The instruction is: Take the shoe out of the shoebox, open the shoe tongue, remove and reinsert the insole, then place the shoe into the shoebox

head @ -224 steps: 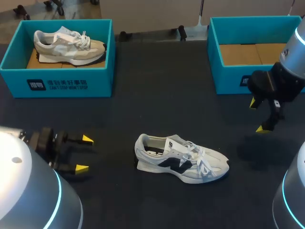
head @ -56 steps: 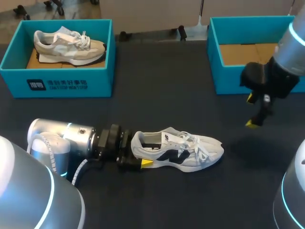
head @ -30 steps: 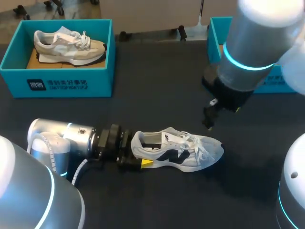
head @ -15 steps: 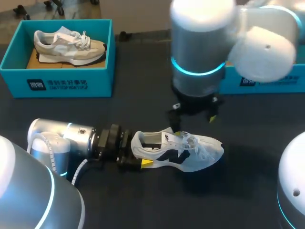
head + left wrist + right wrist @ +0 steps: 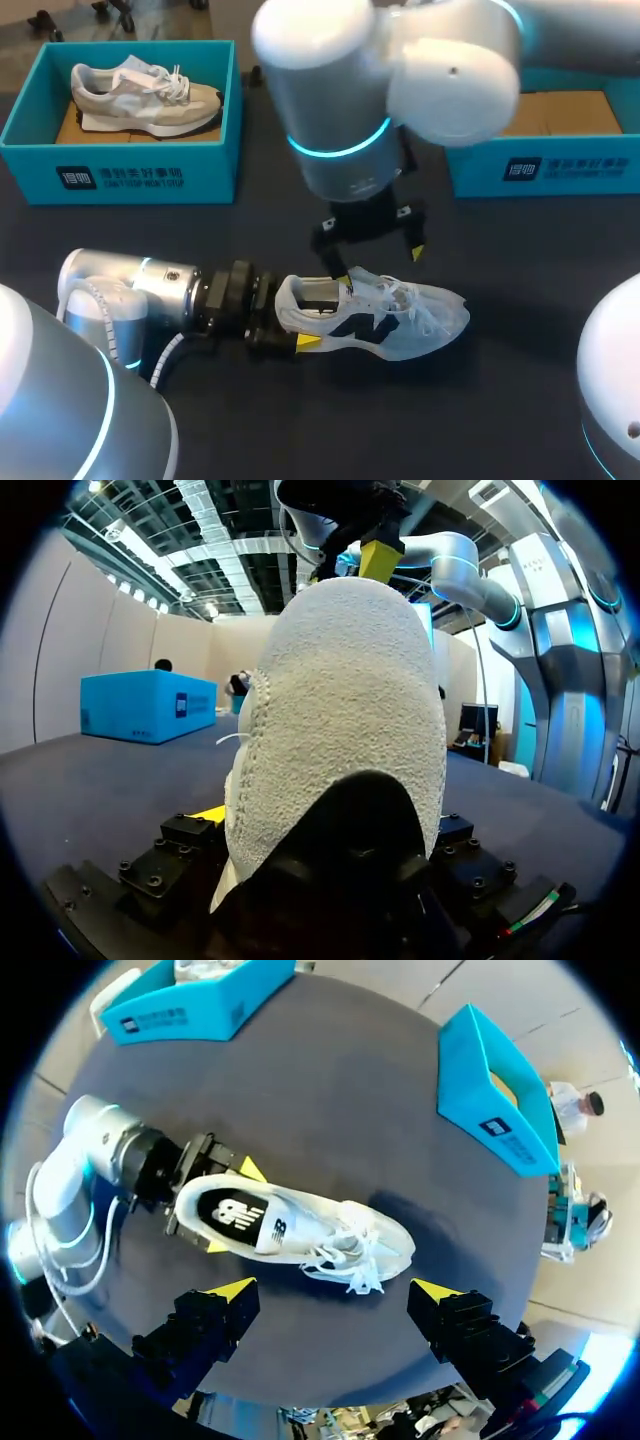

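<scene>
Contact with the white shoe (image 5: 375, 315) is seen from above at its heel, which is clamped from both sides by the left hand (image 5: 282, 322); the shoe is stood on its sole on the dark bench (image 5: 450, 420), toe pointed away from that hand. The right hand (image 5: 378, 262) is held just above the shoe's opening and laces, fingers spread and touching nothing. Well beyond it a teal shoebox (image 5: 540, 170) is partly covered by the arm, and another shoebox (image 5: 120, 175) with a beige shoe (image 5: 140, 95) is set well beyond the left hand. From the left wrist, the shoe's heel (image 5: 340, 720) is pressed between the fingers of the left hand (image 5: 335, 855). From the right wrist, the shoe (image 5: 290, 1225) is shown ahead of the right hand (image 5: 333, 1290), whose fingers are wide apart, with the left hand (image 5: 215, 1205) closed around the heel.
</scene>
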`<state>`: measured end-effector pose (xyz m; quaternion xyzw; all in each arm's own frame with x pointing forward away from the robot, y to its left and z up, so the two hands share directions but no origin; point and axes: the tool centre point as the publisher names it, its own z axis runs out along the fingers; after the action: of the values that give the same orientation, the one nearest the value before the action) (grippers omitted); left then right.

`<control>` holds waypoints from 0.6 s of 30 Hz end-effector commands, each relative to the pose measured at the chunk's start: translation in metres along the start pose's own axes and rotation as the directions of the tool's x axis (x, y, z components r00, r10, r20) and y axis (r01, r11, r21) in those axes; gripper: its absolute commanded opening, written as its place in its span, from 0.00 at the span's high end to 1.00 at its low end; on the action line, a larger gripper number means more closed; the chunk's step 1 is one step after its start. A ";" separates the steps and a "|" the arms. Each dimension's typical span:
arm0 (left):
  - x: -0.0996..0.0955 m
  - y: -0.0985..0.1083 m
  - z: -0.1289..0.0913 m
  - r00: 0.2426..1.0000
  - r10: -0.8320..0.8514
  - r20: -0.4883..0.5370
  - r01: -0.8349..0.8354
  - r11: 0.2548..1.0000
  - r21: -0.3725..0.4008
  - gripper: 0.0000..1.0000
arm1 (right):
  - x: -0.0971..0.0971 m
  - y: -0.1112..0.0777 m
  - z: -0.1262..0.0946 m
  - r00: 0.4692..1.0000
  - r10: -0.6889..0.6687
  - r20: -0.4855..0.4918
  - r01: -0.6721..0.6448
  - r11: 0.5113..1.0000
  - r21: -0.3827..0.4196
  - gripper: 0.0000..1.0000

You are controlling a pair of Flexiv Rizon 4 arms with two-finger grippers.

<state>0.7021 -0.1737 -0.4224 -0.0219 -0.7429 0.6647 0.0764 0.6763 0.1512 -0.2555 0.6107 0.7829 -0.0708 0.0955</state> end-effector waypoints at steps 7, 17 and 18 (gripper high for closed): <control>0.000 0.001 0.000 1.000 0.001 0.004 -0.001 1.000 0.001 1.00 | 0.026 0.008 0.017 0.984 0.078 0.161 -0.086 0.996 0.039 0.00; 0.000 0.001 0.000 1.000 0.001 0.004 -0.001 1.000 0.001 1.00 | 0.043 0.011 0.027 0.967 0.131 0.217 -0.143 0.989 0.042 0.00; 0.000 0.001 0.000 1.000 0.001 0.004 -0.001 1.000 0.001 1.00 | 0.044 0.012 0.028 0.967 0.134 0.217 -0.145 0.989 0.039 0.00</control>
<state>0.7021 -0.1736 -0.4224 -0.0218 -0.7428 0.6647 0.0763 0.6796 0.1816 -0.2878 0.6610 0.7270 -0.1245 0.1378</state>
